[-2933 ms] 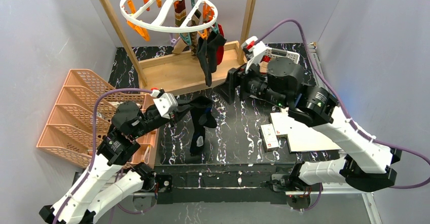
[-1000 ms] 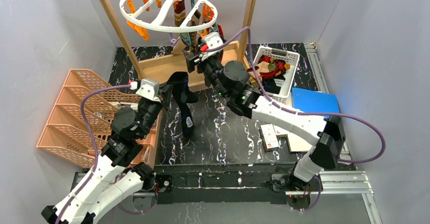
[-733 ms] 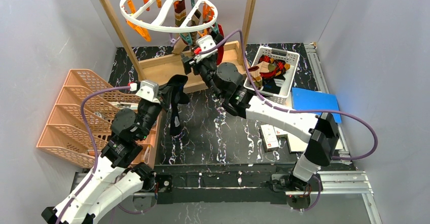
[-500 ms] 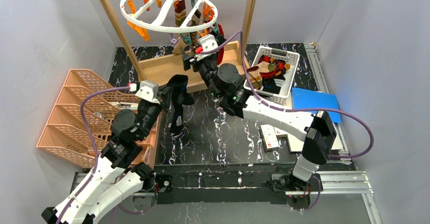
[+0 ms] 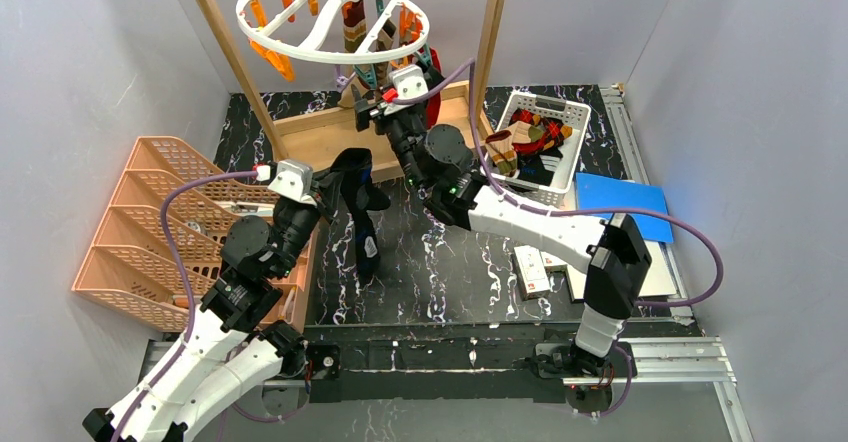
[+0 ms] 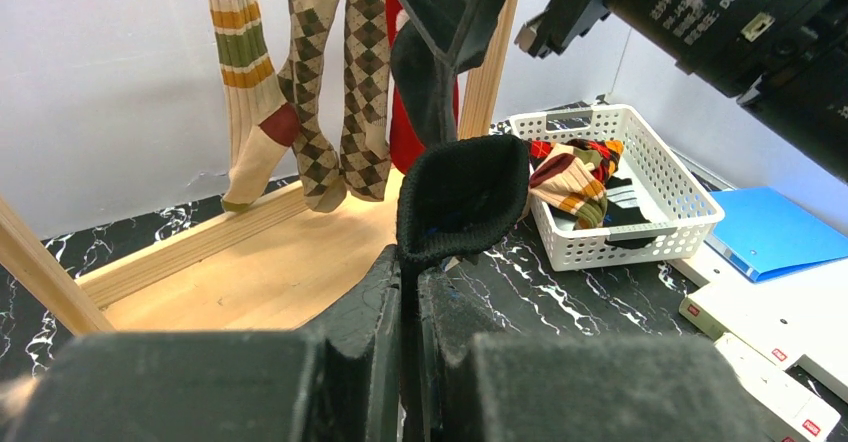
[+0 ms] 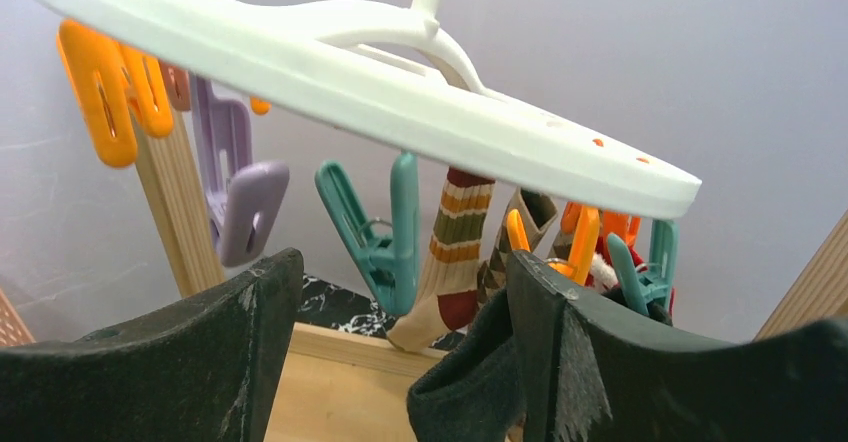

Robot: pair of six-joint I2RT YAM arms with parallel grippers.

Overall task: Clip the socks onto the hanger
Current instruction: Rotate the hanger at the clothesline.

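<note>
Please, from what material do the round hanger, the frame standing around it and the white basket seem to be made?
The hanger: white moulded plastic, smooth and slightly glossy, with even rounded edges. The frame: pale unpainted wood, its grain lines are visible. The basket: probably plastic too, white and matte, with a regular moulded lattice of holes.

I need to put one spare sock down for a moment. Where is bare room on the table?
Bare: the black marble tabletop between the hanging dark sock and the small white boxes; the wooden base's left half. Crowded: the white lattice basket, full of socks.
</note>
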